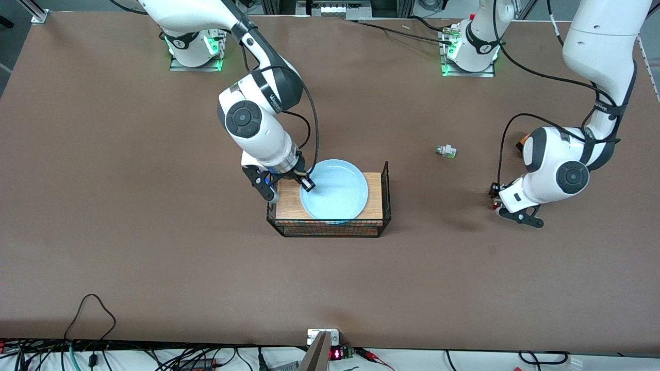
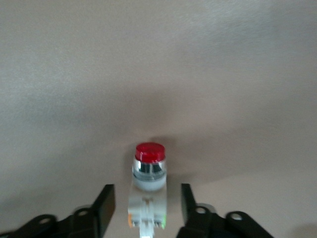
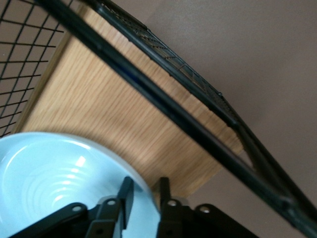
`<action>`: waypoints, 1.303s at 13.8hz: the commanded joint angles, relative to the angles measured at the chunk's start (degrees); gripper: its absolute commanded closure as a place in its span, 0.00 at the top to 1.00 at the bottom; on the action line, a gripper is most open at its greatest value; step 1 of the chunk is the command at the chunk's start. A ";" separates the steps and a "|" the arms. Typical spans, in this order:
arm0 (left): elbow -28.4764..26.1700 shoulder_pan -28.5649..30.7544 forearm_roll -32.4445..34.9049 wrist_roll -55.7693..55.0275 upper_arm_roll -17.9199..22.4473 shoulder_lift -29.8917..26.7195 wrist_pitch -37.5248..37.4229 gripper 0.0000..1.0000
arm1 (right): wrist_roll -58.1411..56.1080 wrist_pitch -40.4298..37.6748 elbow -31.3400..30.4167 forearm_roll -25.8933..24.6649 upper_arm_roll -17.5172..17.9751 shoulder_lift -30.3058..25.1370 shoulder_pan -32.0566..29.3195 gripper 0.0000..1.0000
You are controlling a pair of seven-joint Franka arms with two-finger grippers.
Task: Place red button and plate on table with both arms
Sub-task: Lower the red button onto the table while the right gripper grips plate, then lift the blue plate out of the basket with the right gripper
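The light blue plate (image 1: pixel 337 190) lies in the black wire tray (image 1: pixel 330 229) on its wood floor. My right gripper (image 1: pixel 304 185) is at the plate's rim toward the right arm's end, one finger inside the rim and one outside, closing on it; the right wrist view shows the plate (image 3: pixel 49 173), the gripper (image 3: pixel 146 191) and the tray (image 3: pixel 163 106). The red button (image 2: pixel 148 178) lies on the brown table (image 1: pixel 154 232) between the fingers (image 2: pixel 105 203) of my left gripper (image 2: pixel 147 198), which is open with a gap on each side. That gripper (image 1: pixel 496 202) is low at the table toward the left arm's end.
A green-tipped white switch (image 1: pixel 445 151) lies on the table between the tray and the left arm, farther from the front camera than the left gripper. The tray's tall wire wall (image 1: pixel 385 190) stands beside the plate. Cables run along the table's near edge.
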 commanded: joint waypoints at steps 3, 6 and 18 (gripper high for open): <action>13.18 0.10 1.02 -5.94 -5.74 -4.22 -23.43 1.00 | -3.15 -0.43 1.76 -0.84 -0.64 0.28 0.25 0.00; 25.31 0.10 0.49 -6.47 -8.90 -4.22 -35.48 1.00 | -4.29 -4.90 2.55 -0.67 -0.64 -3.57 0.33 0.00; 20.82 -8.87 -7.04 -16.93 3.01 -22.57 -37.84 1.00 | -40.69 -44.99 21.28 7.17 -1.08 -9.92 -20.81 0.00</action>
